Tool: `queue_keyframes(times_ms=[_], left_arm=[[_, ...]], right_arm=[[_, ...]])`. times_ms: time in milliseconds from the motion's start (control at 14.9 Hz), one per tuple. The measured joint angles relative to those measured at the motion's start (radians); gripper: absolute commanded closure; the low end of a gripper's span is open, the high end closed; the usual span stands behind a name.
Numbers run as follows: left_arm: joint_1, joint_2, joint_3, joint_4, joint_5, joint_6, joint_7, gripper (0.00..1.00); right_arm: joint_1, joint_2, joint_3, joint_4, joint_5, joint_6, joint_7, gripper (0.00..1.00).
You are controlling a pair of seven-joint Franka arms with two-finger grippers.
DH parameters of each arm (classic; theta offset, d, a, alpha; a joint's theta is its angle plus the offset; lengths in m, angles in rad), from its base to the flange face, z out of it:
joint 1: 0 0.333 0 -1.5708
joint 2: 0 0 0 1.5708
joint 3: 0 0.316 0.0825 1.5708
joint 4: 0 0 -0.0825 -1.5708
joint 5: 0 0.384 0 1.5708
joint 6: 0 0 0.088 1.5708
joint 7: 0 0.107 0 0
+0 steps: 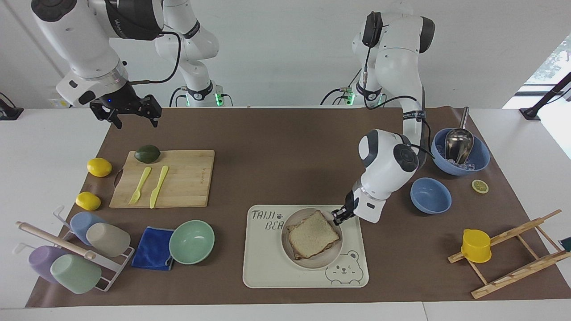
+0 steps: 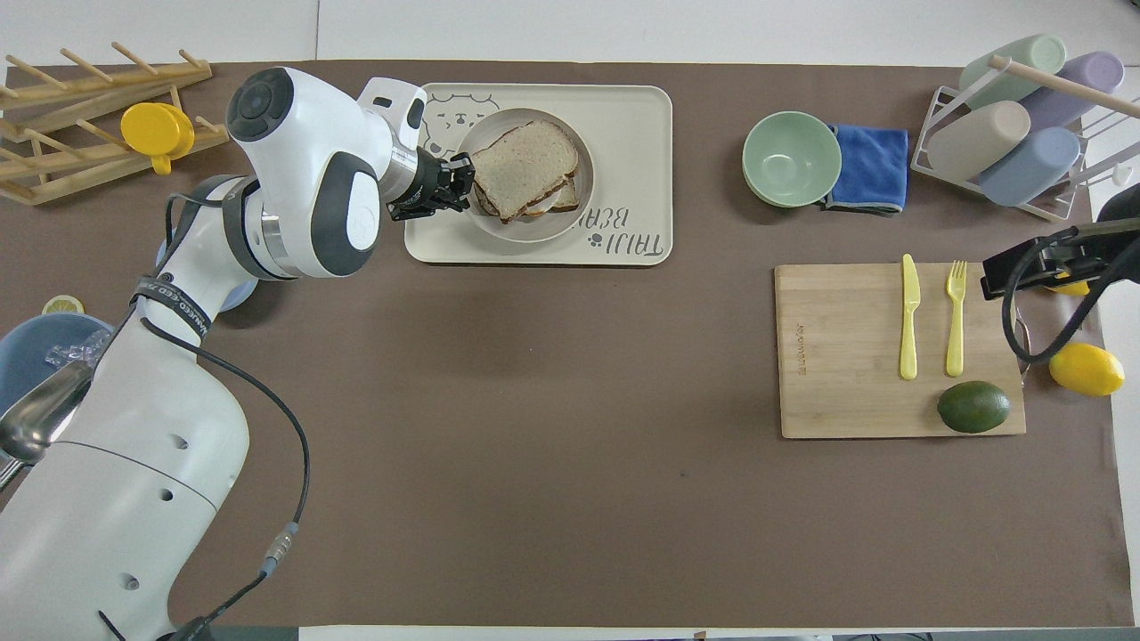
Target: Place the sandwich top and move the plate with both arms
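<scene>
A white desk [image 1: 53, 147] carries a brown mat [image 1: 285, 147]. On the mat lie a cutting board [image 1: 187, 178], two lemons [image 1: 99, 167], a cup rack [image 1: 67, 249], blue cloth [image 1: 151, 249], green bowl [image 1: 192, 241], cream tray [image 1: 267, 267], two blue bowls [image 1: 430, 195], a lemon slice [image 1: 480, 186] and a wooden rack [image 1: 513, 258].
</scene>
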Motion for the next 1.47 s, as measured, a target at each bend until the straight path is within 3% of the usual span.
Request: queue_keyframes(times_ms=[401,870,1472], left_arm=[[0.002,-0.033,0.050,0.006,0.008,-0.029,0.001,0.00],[0.009,-0.199,0.165,0.006,0.023,-0.229,0.001,0.00],[0.025,-0.397,0.198,0.007,0.221,-0.433,0.065,0.00]], right_arm=[[0.000,0.000,0.000,0.000,0.000,0.000,0.000,0.00],[0.000,0.000,0.000,0.000,0.000,0.000,0.000,0.00],[0.000,0.000,0.000,0.000,0.000,0.000,0.000,0.00]])
